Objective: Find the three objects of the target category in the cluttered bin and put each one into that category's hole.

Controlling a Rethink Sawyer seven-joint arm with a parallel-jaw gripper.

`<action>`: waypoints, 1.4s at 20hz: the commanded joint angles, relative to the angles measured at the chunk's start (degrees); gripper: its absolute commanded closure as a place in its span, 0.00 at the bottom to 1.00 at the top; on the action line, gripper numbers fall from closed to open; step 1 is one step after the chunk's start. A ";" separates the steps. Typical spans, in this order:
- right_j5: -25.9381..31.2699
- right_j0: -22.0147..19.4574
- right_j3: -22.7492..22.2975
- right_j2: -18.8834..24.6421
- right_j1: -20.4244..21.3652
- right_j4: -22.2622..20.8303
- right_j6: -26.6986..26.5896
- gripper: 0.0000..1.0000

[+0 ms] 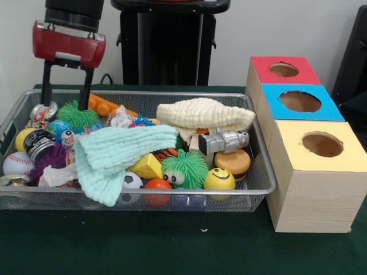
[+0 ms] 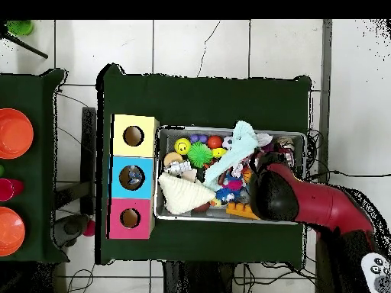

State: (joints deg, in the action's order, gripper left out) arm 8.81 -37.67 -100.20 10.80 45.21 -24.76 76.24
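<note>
The silver wire-mesh bin (image 1: 137, 93) is full of toys and cloths; it also shows in the overhead view (image 2: 229, 130). My gripper (image 1: 65, 105) hangs over the bin's far left corner, open and empty, its two black fingers (image 1: 86, 89) pointing down above the toys. In the overhead view the red arm (image 2: 275, 194) covers it. No clear bottle shows for certain; a pale crinkly see-through piece (image 1: 121, 117) lies behind the mint cloth (image 1: 123, 149). The blue-faced box's hole (image 1: 300, 101) is right of the bin; from overhead something greyish shows inside the hole (image 2: 132, 178).
The red-faced box (image 1: 261, 67) and yellow-faced box (image 1: 344, 152) flank the blue one. A cream cloth (image 1: 203, 113), a black can (image 1: 39, 143), a baseball (image 1: 17, 163), a silver toy (image 1: 225, 141) and several balls fill the bin. Orange bowls (image 2: 15, 133) stand on a side table.
</note>
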 commanded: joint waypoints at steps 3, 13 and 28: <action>-4.16 -5.14 -3.99 8.78 -4.67 3.76 11.09 0.00; -1.62 -9.95 -8.72 15.57 -6.92 9.13 11.71 0.00; -3.46 -5.71 -7.60 11.16 -10.23 10.99 10.89 0.00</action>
State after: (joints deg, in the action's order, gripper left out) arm 6.02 -45.50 -106.80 21.22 38.53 -14.91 76.24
